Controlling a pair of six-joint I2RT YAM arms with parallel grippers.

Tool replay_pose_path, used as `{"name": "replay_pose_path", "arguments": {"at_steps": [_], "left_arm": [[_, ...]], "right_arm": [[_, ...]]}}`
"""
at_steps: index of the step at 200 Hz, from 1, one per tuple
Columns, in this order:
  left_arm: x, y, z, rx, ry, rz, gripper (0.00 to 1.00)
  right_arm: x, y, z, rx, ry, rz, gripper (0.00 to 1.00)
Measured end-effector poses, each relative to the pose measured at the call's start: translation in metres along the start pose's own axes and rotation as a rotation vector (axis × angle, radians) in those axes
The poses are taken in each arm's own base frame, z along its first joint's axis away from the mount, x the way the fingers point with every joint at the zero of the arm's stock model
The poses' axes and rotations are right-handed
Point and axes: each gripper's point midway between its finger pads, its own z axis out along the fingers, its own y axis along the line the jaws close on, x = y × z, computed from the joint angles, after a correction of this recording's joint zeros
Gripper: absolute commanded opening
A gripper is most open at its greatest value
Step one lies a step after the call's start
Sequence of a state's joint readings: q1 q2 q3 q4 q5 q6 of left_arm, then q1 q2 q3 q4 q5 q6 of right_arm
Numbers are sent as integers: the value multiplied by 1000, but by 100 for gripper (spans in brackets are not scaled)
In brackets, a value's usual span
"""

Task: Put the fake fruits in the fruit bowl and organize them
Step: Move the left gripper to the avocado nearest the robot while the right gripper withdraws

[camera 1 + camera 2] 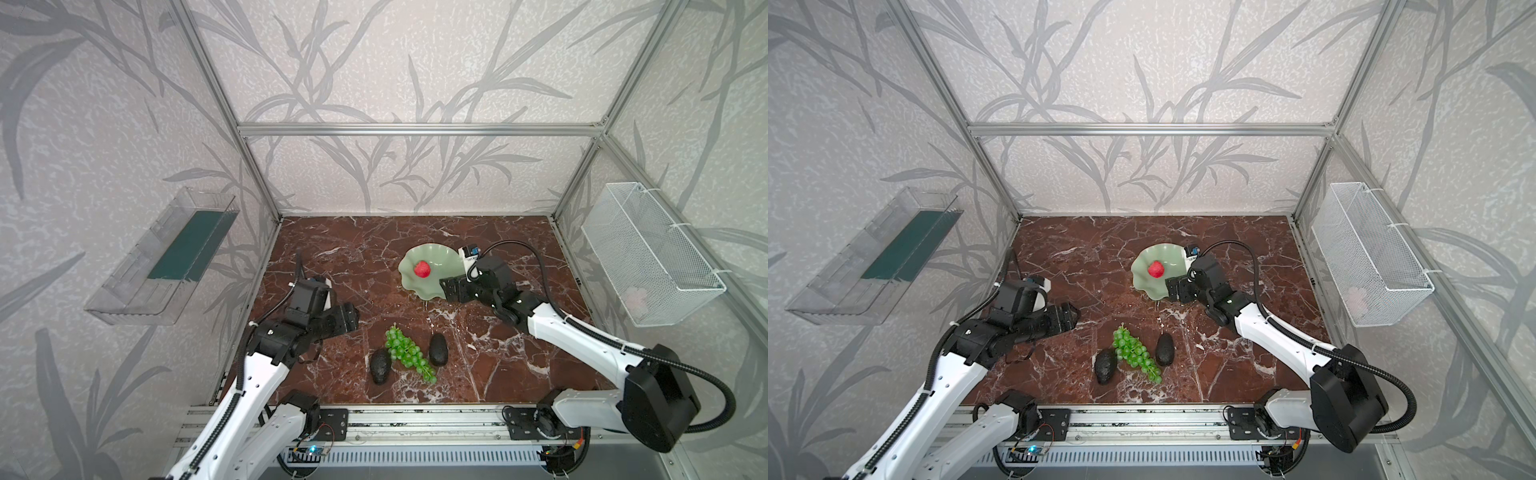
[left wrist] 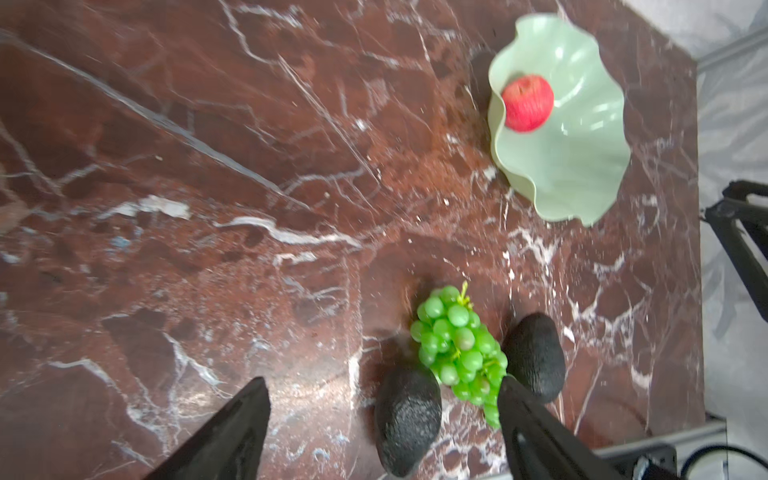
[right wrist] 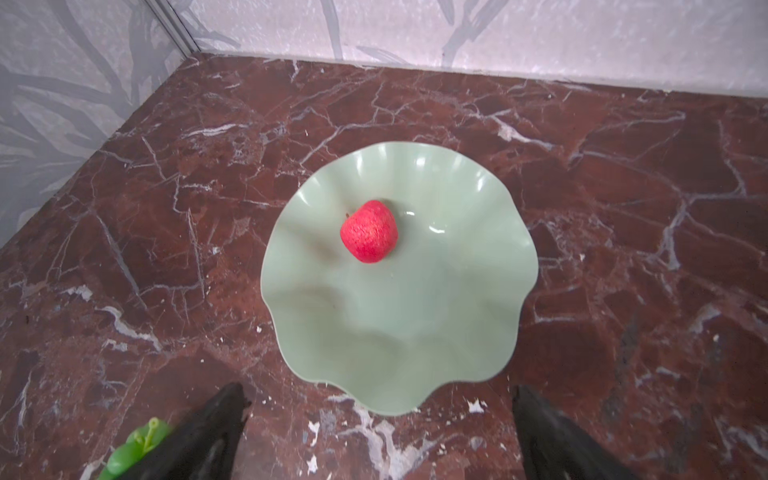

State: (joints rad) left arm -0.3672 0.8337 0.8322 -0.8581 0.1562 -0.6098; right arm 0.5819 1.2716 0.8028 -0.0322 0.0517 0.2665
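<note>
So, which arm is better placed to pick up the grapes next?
Probably left. The left gripper is open close to the grapes on the table; the right gripper is farther off, at the edge of the bowl holding the apple.

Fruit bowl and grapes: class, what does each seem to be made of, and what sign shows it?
The fruit bowl: probably glazed ceramic or glossy plastic, given the bright highlights on its smooth pale-green surface. The grapes: likely translucent plastic, since light glows through the shiny beads.

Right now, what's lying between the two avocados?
The bunch of green grapes lies between the nearer avocado and the farther avocado; both top views show it.
</note>
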Motion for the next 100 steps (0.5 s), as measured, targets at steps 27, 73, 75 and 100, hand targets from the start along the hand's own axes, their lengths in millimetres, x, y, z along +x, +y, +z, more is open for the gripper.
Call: {"name": "replay_pose_path", "arguments": {"at_steps": [27, 73, 75, 100], "left_arm": [[32, -6, 25, -29, 114, 41, 85], [71, -14, 44, -55, 211, 106, 85], [72, -15, 45, -55, 213, 106, 85], [89, -22, 53, -53, 242, 137, 85]], "right_arm": [[-2, -2, -19, -1, -42, 10, 99], [1, -11, -40, 25, -80, 27, 99], [1, -11, -40, 27, -79, 27, 99], [10, -16, -40, 43, -61, 31, 99]]}}
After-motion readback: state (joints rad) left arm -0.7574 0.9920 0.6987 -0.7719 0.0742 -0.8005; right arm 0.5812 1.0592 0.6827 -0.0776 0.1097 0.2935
